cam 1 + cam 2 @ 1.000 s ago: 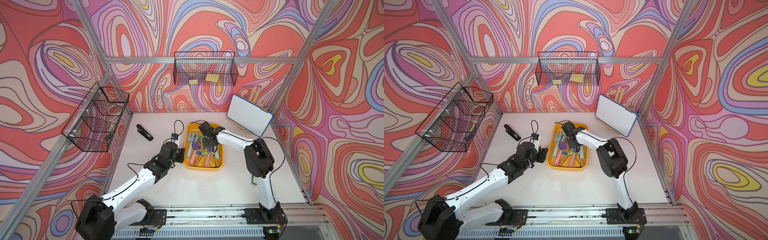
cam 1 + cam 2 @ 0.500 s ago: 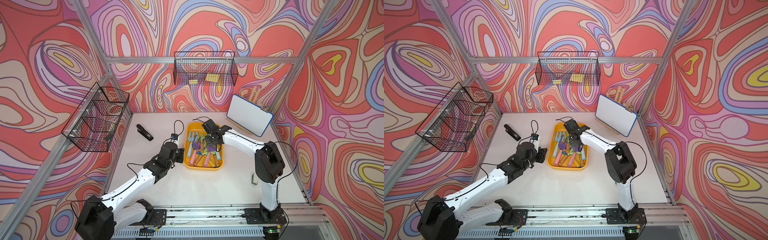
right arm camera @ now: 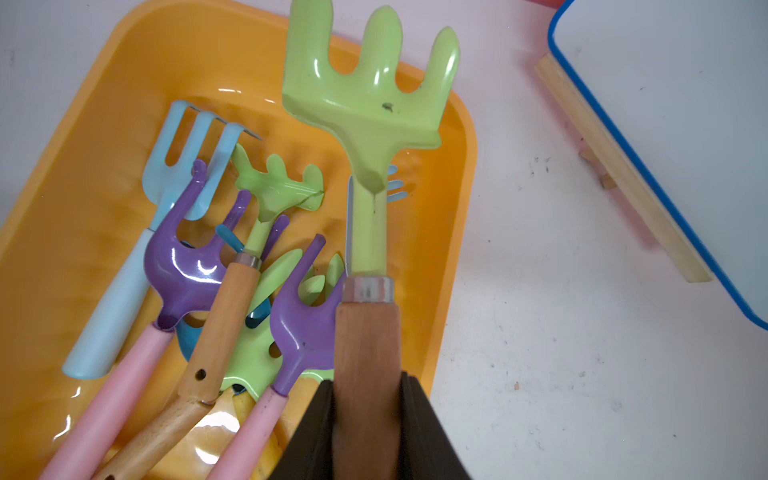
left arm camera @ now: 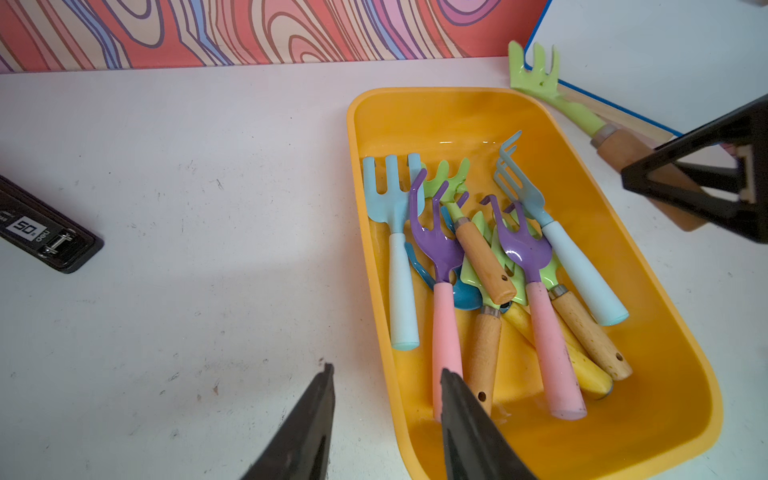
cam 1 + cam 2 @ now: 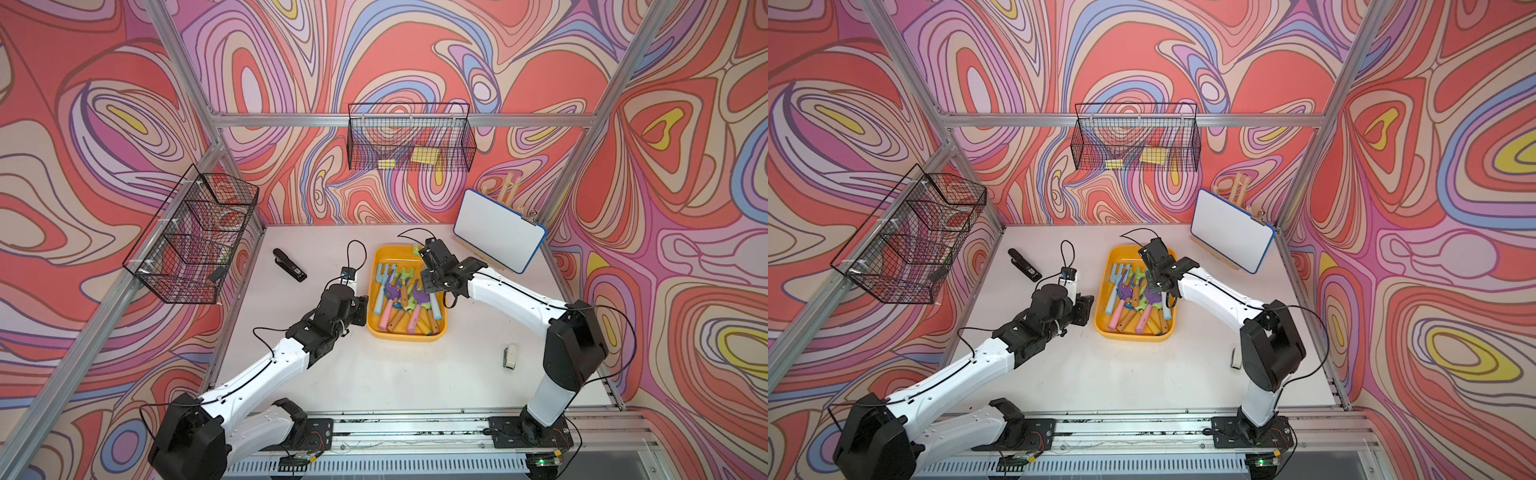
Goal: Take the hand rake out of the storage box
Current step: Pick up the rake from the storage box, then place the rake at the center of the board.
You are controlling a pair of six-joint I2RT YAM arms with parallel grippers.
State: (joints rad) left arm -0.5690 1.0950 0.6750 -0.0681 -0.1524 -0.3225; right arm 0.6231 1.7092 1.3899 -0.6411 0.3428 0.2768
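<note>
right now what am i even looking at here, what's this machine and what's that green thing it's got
These are two white robot arms, the left arm and the right arm, at a table. Two pictures look down from above; two come from cameras on the wrists. The right fingers are shut on the wooden handle of a green hand rake, held above the yellow-orange storage box, which holds other small garden tools. The left fingers are open at the box's edge. A black stapler and a whiteboard are on the table too.
</note>
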